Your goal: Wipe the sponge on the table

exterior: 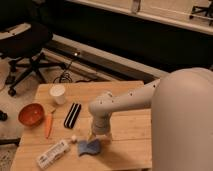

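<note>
The blue-grey sponge [88, 147] lies near the front edge of the light wooden table [127, 127]. My gripper [95, 138] reaches down from the white arm right over the sponge's right side and appears to touch it. The arm's wrist does not hide the gripper's fingertips at the sponge.
On the table's left side are a white tube [52, 153], an orange carrot [49, 124], an orange bowl [31, 114], a black ridged block [73, 115] and a white cup [58, 93]. An office chair [27, 45] stands behind on the left. My arm covers the right side.
</note>
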